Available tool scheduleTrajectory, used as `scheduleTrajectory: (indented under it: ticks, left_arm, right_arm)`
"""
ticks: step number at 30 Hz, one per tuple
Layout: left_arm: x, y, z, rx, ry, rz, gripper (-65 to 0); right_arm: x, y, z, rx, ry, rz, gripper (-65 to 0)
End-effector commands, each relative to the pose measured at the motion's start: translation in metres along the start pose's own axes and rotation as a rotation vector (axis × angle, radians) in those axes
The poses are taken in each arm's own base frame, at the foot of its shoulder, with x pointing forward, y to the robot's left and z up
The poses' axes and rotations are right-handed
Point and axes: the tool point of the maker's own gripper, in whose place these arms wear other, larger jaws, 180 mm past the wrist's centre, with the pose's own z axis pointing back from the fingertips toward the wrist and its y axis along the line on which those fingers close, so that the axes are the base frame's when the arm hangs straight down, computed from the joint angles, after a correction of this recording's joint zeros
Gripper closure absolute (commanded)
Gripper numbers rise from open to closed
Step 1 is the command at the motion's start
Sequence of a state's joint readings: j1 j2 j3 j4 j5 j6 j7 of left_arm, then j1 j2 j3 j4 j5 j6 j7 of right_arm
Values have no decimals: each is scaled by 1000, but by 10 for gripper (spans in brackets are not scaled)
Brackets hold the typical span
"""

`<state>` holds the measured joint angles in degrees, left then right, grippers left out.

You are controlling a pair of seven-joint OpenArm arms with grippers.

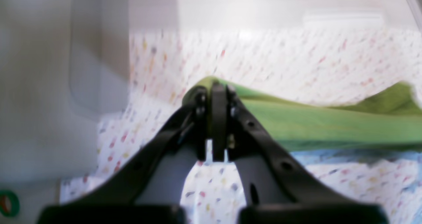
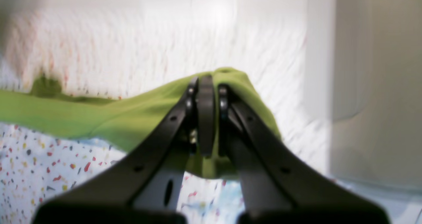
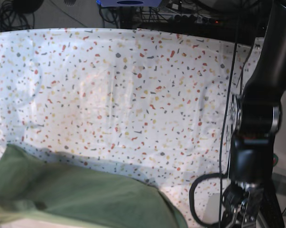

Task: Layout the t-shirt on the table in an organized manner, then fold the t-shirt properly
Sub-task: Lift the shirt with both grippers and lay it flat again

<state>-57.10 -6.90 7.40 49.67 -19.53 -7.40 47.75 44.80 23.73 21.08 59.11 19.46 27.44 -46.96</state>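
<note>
We are holding the t-shirt (image 3: 76,199) up off the tabletop (image 3: 133,85), and we are only starting the layout. The left gripper (image 1: 218,95) is clamping one bunched edge of the shirt in closed jaws, and the right gripper (image 2: 206,88) is pinching the other end likewise. In the base view the shirt is hanging rumpled over the tabletop's near edge, so spreading it flat and every fold are still waiting.
</note>
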Motion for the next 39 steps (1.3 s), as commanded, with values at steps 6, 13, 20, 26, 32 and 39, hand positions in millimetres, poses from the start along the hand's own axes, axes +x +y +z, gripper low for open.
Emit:
scheduleTrajectory:
  ticks: [6,13,20,26,32,39]
  left_arm:
    - [158,-22,52,-20,-303,-33,0]
    - [68,-8,57,14,-165,-101,0]
    - [-155,-6,63,4,121,-138,0]
    - [-293,-8,73,-17,307,-67,0]
    - [-350,-8,92,-17,415,-52,0]
    - [-364,8,130,34,400,-8,0]
  right_arm:
    - [134,-15,49,-54,-255,80,0]
    - [74,-31,73,-139,-134,117,0]
    - [-122,-22,62,-129,151,67,0]
    - [-273,-16,58,-84,307,-94,0]
    - [-355,-23,81,-101,444,-170,0]
    - [-385,-16,109,-105,500,-143,0]
